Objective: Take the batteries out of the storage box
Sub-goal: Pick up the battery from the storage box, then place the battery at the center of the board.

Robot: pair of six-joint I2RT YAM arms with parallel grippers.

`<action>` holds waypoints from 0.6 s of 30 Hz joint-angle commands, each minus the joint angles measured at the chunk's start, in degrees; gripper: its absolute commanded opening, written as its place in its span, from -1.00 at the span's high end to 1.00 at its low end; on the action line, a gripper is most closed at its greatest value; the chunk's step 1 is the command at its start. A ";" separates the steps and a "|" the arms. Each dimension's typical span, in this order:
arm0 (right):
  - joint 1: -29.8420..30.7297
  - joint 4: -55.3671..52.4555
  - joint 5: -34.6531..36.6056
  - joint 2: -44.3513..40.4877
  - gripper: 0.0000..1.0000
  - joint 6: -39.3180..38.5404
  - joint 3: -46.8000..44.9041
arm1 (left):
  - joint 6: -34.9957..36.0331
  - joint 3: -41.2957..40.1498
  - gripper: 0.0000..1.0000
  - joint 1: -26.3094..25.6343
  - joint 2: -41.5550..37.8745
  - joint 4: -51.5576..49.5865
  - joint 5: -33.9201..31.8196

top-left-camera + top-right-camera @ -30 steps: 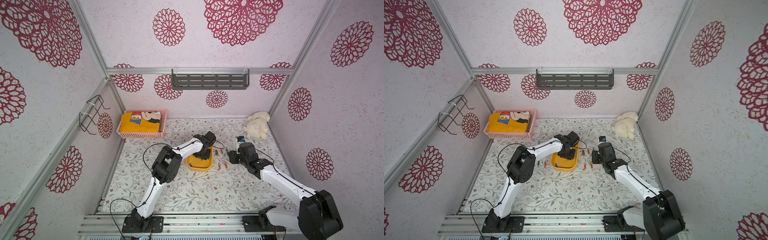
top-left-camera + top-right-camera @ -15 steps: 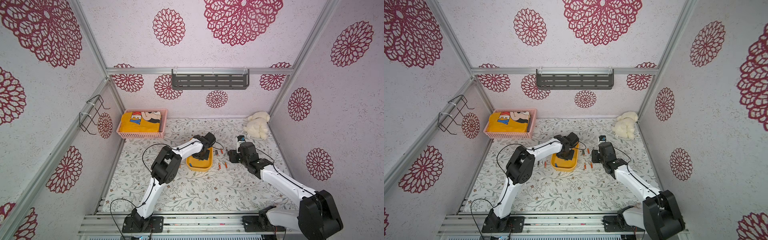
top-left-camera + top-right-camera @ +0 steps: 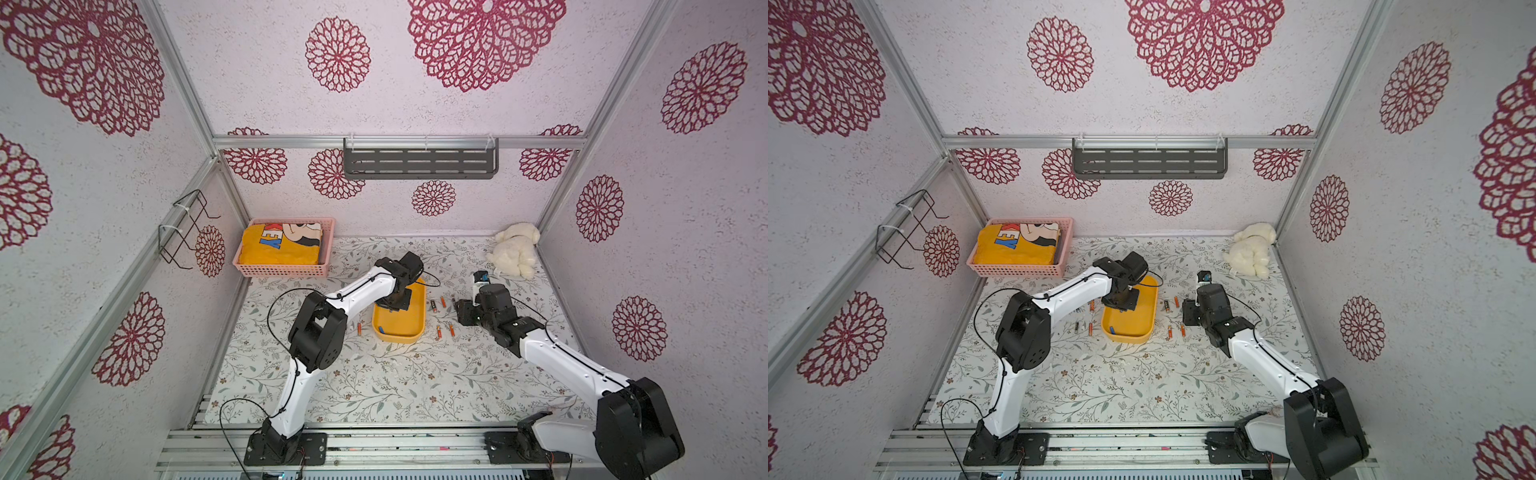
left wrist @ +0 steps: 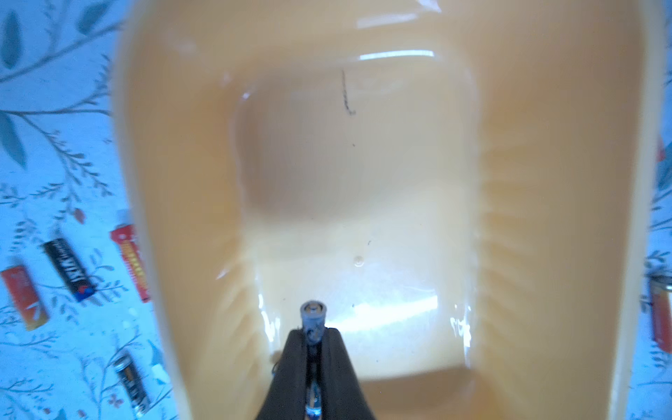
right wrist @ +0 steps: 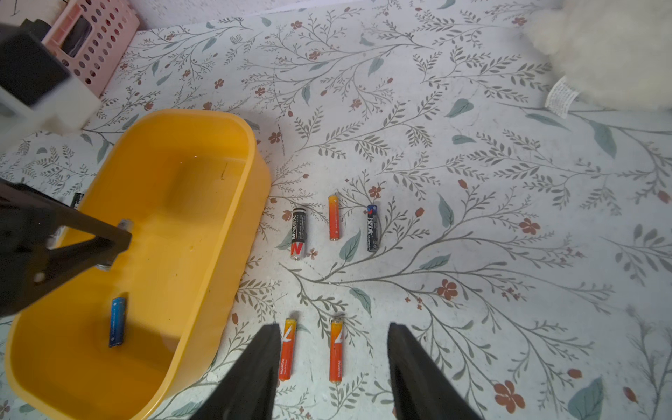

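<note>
One loose battery (image 5: 117, 322) in storage box (image 5: 174, 218)

- Both top views: mounted high over the 6 o'clock edge of the table (image 3: 374, 386), angled down toward 12 o'clock; near-identical full-scene coverage.
- Left wrist view: very close, looking down into the storage box (image 4: 174, 182), past the left gripper (image 4: 314, 332) clamped on a battery (image 4: 313, 314).
- Right wrist view: low, near, facing about 11 o'clock past the right gripper (image 5: 333, 326); the storage box is shared with all views.
</note>
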 commanded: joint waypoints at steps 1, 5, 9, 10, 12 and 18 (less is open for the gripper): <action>-0.23 1.93 -0.47 0.27 -0.07 -0.18 -0.26 | 0.85 -1.87 1.00 2.19 -3.70 -1.33 -0.86; -0.24 2.27 -0.76 0.60 -0.07 -0.35 -0.13 | 1.36 -5.84 1.00 3.93 -7.22 -0.43 -0.06; -0.26 2.62 -1.41 1.16 -0.07 -0.35 -0.11 | 1.13 -10.52 1.00 5.38 -11.58 -0.08 -1.79; -0.28 2.71 -1.66 1.28 -0.07 -0.27 -0.12 | 1.15 -12.08 1.00 6.01 -14.62 0.16 -2.46; -0.15 3.30 -2.97 1.60 -0.07 -0.38 -0.25 | 1.03 -16.50 1.00 7.88 -17.49 0.91 -3.57; 1.73 5.29 -8.15 1.76 -0.08 -4.34 -0.17 | 1.39 -31.11 1.00 15.25 -24.87 6.21 -3.14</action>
